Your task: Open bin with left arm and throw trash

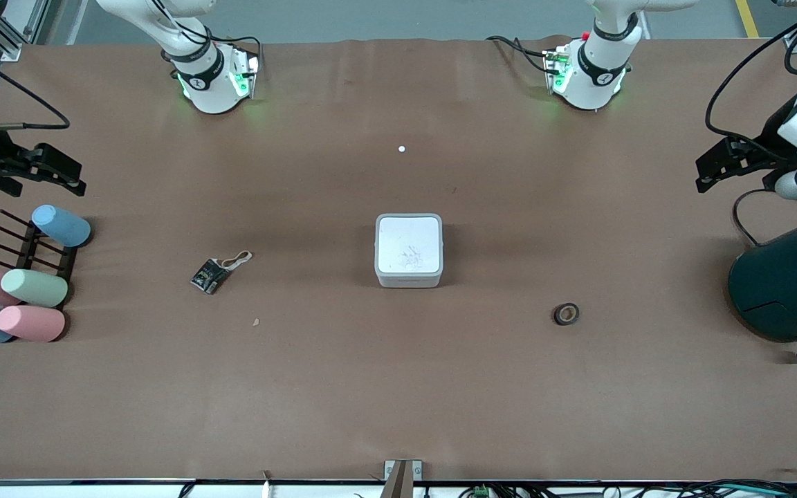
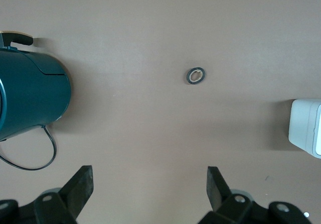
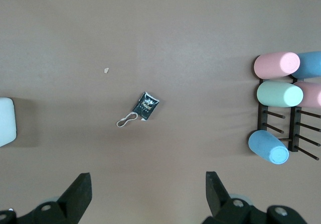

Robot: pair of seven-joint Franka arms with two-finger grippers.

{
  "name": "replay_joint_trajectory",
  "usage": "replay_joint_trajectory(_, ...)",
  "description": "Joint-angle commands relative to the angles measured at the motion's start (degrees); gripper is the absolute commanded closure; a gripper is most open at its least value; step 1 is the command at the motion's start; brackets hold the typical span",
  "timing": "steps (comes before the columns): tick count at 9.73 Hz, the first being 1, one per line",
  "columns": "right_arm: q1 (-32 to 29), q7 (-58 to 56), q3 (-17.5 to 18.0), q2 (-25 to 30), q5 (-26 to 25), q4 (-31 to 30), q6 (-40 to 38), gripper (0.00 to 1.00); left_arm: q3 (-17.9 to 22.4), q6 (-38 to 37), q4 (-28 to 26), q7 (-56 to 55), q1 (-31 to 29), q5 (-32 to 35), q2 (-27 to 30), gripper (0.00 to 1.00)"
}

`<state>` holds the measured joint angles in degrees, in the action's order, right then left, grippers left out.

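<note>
The white bin (image 1: 409,250), lid shut, sits mid-table with open room around. The black wrapper (image 1: 207,275) touches the rubber band (image 1: 237,260); the tape roll (image 1: 566,314) lies apart. The left hand (image 1: 717,166) and right hand (image 1: 59,173) wait wide open at the table's ends.

We're in a robotics lab, folks: two white robot arm bases (image 1: 208,76) bolted along one edge of a long table (image 1: 398,401) wrapped in plain brown covering, status lights glowing green. Black cables (image 1: 751,62) trail off the corners, aluminium framing (image 1: 14,34) shows at one end, and a grey industrial floor with a yellow line (image 1: 746,17) sits past the table.
</note>
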<state>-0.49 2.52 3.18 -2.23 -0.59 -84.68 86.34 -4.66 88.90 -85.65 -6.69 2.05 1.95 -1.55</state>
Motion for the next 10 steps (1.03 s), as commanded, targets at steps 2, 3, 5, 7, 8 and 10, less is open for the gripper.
replay_joint_trajectory(2,-0.3,-0.32,-0.1,-0.05,1.38,0.05,-0.12,0.0,-0.09,-0.75,1.1,-0.16,0.14,-0.1,-0.56,0.0)
replay_joint_trajectory(3,-0.21,0.03,-0.1,-0.49,1.47,-0.22,-0.3,0.0,-0.44,-0.83,1.01,0.01,0.93,-0.02,-1.43,0.0)
replay_joint_trajectory(5,0.49,2.13,-0.02,-2.5,2.17,-2.66,-0.04,0.0,-2.8,-3.11,0.92,0.53,3.82,-0.72,-2.14,0.08)
replay_joint_trajectory(7,0.5,2.75,-0.1,-6.62,7.07,-7.84,8.53,0.0,-7.01,-0.77,1.18,-0.6,8.47,-4.83,-7.73,0.82)
replay_joint_trajectory(8,-0.2,2.76,-0.1,-9.08,8.05,-9.87,10.75,0.0,-8.17,5.78,1.45,-1.21,12.5,-4.85,-12.2,0.94)
replay_joint_trajectory(10,-1.0,3.02,-0.19,-12.17,8.33,-16.43,16.89,0.01,-8.61,18.52,1.63,-5.06,18.49,-5.29,-20.12,1.0)
